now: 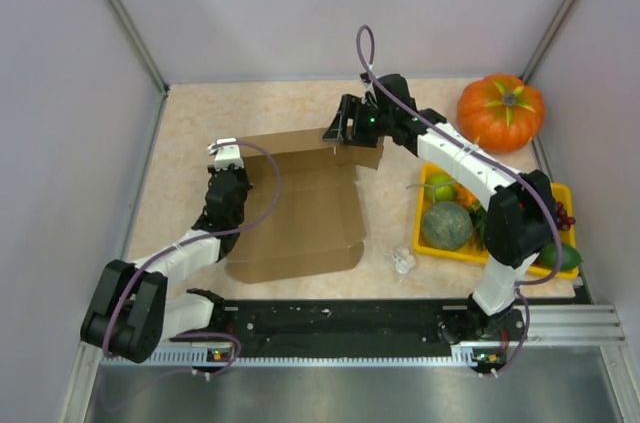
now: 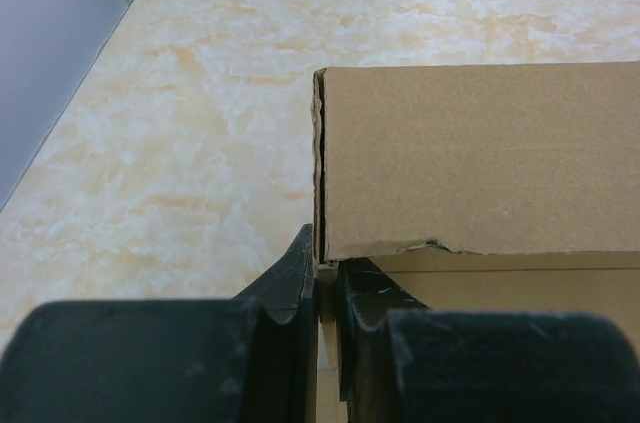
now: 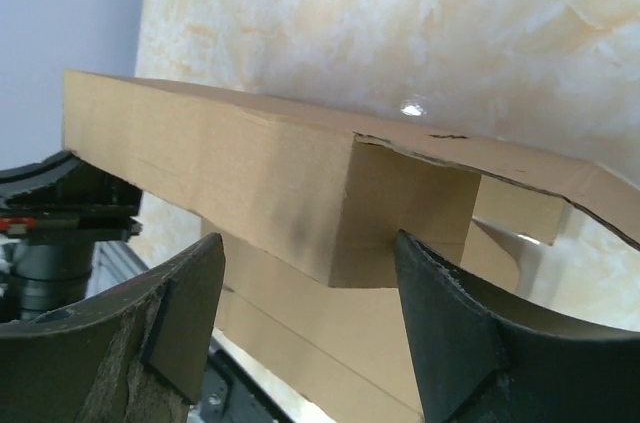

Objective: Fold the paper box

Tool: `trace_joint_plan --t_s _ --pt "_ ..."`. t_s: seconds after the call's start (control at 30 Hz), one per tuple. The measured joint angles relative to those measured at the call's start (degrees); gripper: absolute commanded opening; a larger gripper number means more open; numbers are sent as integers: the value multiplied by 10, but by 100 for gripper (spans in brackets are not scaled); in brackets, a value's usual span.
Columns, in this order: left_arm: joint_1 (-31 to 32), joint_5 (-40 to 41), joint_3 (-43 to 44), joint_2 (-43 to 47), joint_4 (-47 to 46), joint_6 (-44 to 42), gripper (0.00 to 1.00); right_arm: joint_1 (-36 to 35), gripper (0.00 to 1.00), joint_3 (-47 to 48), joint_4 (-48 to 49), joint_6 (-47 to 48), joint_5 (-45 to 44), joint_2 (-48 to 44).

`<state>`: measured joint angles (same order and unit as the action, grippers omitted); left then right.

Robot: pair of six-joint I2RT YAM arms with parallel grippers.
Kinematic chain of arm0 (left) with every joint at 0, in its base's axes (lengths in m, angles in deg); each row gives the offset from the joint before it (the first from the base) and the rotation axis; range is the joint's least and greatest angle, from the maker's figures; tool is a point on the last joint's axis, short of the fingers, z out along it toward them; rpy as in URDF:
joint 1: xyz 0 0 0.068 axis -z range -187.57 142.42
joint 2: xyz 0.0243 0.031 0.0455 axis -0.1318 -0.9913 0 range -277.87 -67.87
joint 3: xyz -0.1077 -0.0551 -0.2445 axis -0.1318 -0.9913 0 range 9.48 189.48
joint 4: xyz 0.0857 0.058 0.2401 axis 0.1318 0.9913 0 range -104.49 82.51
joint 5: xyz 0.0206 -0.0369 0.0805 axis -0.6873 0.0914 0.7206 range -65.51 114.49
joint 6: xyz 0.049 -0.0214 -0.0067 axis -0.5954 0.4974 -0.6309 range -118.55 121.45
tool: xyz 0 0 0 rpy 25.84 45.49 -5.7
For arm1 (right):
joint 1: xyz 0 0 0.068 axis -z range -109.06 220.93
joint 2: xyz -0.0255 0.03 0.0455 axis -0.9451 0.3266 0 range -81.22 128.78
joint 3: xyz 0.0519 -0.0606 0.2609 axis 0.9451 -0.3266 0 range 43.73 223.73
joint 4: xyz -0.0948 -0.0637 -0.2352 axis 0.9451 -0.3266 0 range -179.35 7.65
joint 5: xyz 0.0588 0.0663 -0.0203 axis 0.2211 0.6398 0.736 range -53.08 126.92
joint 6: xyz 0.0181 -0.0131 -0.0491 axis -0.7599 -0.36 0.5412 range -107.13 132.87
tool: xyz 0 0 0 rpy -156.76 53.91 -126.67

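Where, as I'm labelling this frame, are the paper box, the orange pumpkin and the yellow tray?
paper box (image 1: 305, 215): top view, flat middle panel.
orange pumpkin (image 1: 498, 117): top view, its ribbed side.
yellow tray (image 1: 450, 256): top view, near rim.

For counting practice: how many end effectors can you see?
2. The left end effector pinches the cardboard at its left edge; the right end effector straddles its raised wall. None seems hidden.

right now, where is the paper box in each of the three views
top external: paper box lies near the middle of the picture
left wrist: paper box fills the right half, flap raised
right wrist: paper box spans the middle, folded corner at centre
shared landmark: marbled tabletop around it
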<state>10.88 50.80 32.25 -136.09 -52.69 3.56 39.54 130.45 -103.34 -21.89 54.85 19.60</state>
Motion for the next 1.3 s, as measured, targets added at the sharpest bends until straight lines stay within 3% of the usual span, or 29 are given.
trace_joint_plan --t_s 0.13,0.17,0.33,0.37,0.7,0.73,0.77,0.8,0.87,1.03,1.13,1.17,1.2,1.3 --pt "0 -2 0 3 -5 -2 0 0 54 -13 48 -40 12 0" --pt "0 -1 0 3 -5 -2 0 0 44 -21 68 -52 16 0" --pt "-3 2 -4 6 -7 -2 0 3 14 -61 134 -118 42 1" --pt "-5 5 -6 9 -7 -1 0 4 0 -66 145 -127 45 1" --pt "-7 7 -7 16 6 8 0 22 0 -212 380 -256 72 -6" --pt "-7 6 -7 18 8 9 0 25 20 -219 398 -267 79 -5" --pt "-7 5 -7 21 10 10 0 29 56 -222 409 -272 88 -5" --pt "-6 4 -7 24 12 13 0 32 63 -222 411 -270 94 -5" --pt "-5 3 -7 27 20 20 0 34 67 -217 390 -226 91 -11" --pt "-5 8 -7 28 34 36 0 35 68 -266 306 -94 50 -95" --pt "-5 10 -7 31 37 42 0 34 58 -352 296 -11 30 -193" --pt "-5 10 -7 33 37 44 0 34 44 -374 298 10 25 -211" --pt "-5 11 -7 36 38 46 0 34 42 -389 301 31 17 -217" --pt "-5 12 -7 41 39 52 0 34 50 -396 313 66 3 -177"
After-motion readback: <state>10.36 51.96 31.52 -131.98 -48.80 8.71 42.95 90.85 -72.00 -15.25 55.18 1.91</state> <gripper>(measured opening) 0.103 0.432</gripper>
